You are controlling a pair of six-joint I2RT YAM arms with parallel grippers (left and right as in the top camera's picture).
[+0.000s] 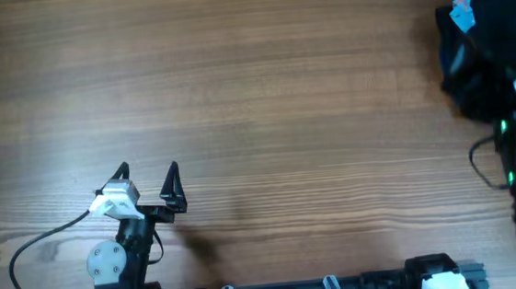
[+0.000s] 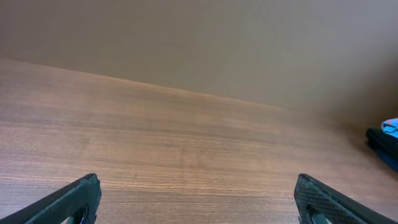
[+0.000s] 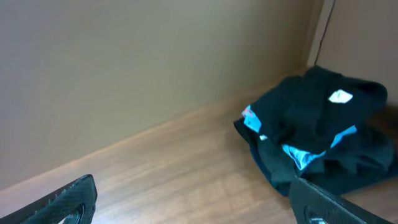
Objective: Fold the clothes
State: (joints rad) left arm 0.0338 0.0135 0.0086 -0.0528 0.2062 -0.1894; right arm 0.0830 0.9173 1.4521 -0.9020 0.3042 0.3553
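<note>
My right hand [image 3: 199, 208], spread wide and empty, faces the black T-shirt [image 3: 311, 109] bunched atop a pile at the tabletop's [image 1: 263, 89] far right edge. I'd pinch only its top layer, sparing the light-blue garment [image 3: 297, 154] beneath. My left hand [image 1: 147, 172] hangs open, empty.

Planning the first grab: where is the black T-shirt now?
Overhead, the black T-shirt lies at the far right edge of the table, piled with a light-blue garment.
</note>
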